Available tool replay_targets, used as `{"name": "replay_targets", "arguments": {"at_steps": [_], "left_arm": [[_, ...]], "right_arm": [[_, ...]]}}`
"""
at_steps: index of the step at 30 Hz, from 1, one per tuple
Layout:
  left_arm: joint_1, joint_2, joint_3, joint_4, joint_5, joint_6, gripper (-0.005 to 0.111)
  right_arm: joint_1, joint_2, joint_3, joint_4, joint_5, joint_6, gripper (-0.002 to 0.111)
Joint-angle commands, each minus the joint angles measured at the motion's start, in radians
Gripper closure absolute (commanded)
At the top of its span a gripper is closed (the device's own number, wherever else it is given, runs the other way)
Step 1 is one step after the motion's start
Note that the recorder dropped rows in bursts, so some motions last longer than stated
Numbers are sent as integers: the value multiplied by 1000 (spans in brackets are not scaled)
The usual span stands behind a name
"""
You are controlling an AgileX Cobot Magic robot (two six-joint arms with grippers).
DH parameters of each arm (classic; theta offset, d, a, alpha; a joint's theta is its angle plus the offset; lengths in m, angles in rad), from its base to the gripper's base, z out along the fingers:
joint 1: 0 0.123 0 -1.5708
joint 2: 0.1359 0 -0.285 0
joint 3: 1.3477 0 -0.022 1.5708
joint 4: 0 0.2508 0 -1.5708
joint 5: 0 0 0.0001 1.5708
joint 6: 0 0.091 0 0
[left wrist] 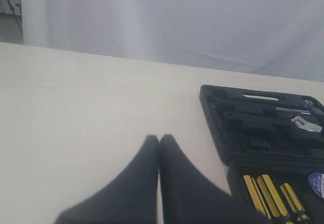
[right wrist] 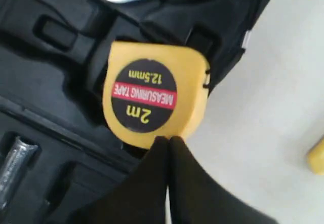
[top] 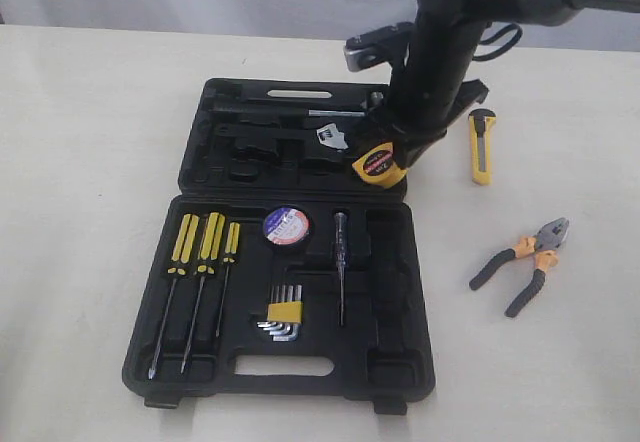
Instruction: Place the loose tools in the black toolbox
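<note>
The black toolbox lies open on the table. A yellow tape measure rests tilted at the right edge of the box's far half. My right gripper is shut, and its tips touch the tape measure's rim with nothing between the fingers. The yellow-black utility knife and the pliers lie on the table right of the box. The black tape roll sits in the near half. My left gripper is shut and empty over bare table, left of the toolbox.
Yellow-handled screwdrivers, hex keys in a yellow holder, a slim tester screwdriver and a wrench sit in the box's moulded slots. The right arm reaches down over the box's far right corner.
</note>
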Motion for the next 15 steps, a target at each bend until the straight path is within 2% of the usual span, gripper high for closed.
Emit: {"name": "replay_targets", "arguments": {"at_steps": [1,5,15], "left_arm": [[-6,4,-5,-3,1,0,107],[-6,4,-5,-3,1,0,107],[-6,4,-5,-3,1,0,107]], "right_arm": [[-6,-1,94,22,-98,-14,109],[-6,-1,130,105,-157,-69,109],[-6,-72,128,119,-163,-71,109]]}}
